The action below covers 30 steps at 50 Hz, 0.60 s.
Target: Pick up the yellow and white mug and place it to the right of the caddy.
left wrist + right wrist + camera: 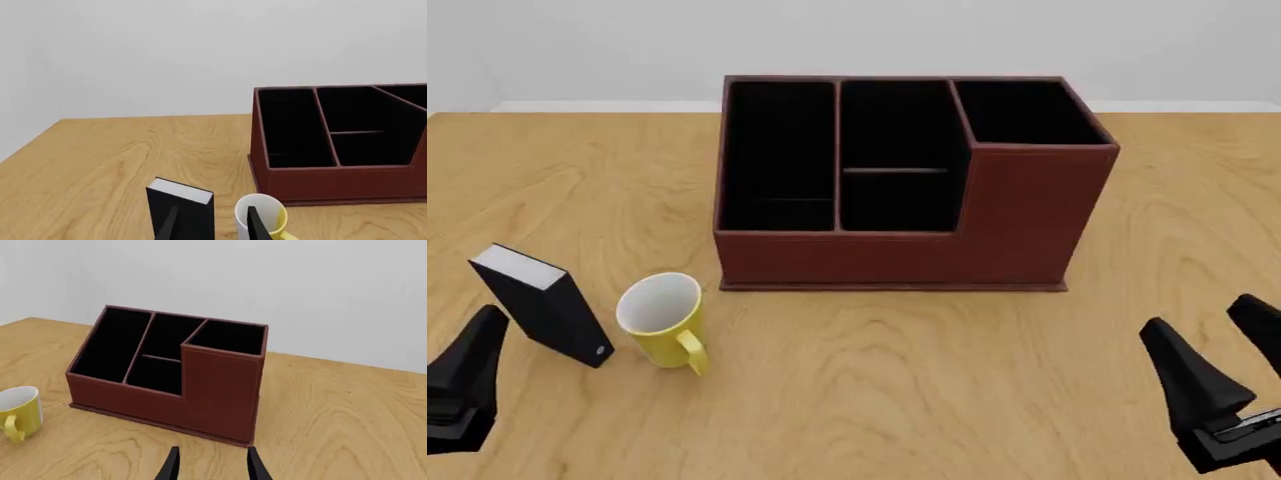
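**Mug stands on the table left of the caddy, both grippers empty**

The light wooden table (pixel 868 390) fills the front view. At its far middle sits the large red-brown leather-look caddy (pixel 894 255), with black-lined compartments and a taller section at its right end. Nearer the camera and left of the caddy's front left corner stands the black slab-like box with a white top face (pixel 550 305), upright and slightly tilted. Just beside it on its right is the small yellow mug with a white inside (pixel 665 318), upright, its loop handle turned toward the camera; mug and box look close but apart, and the mug is clear of the caddy.

The left gripper (pixel 215 225) hangs above the near left table edge, fingers spread and holding nothing, with the box and mug just ahead of it. The right gripper (pixel 211 466) hangs low at the near right, fingers also parted and empty, facing the caddy's taller end.
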Tool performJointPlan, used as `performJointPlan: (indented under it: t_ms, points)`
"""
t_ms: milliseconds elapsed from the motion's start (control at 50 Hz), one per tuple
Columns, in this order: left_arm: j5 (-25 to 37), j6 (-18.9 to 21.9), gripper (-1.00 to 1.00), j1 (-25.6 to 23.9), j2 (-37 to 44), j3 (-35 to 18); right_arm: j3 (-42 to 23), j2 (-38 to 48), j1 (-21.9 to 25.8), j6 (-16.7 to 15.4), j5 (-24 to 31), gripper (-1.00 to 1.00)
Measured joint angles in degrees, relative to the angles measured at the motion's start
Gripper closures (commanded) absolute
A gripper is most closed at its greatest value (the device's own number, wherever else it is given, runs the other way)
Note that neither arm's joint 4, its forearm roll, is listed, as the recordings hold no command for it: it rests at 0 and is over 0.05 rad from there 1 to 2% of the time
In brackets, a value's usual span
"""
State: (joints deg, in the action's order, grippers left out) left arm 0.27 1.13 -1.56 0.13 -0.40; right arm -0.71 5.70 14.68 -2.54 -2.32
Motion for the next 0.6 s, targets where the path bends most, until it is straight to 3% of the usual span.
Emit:
performJointPlan:
  t_ms: [260,600]
  points:
    - [0.1,0.2,-1.00,0.2,-0.1,-0.1,0.5,8.0,7.2,0.0,-6.5,-1.00]
    - [0.1,0.4,-1.00,0.7,-0.1,-0.1,0.6,20.4,13.1,0.5,-17.8,-1.00]
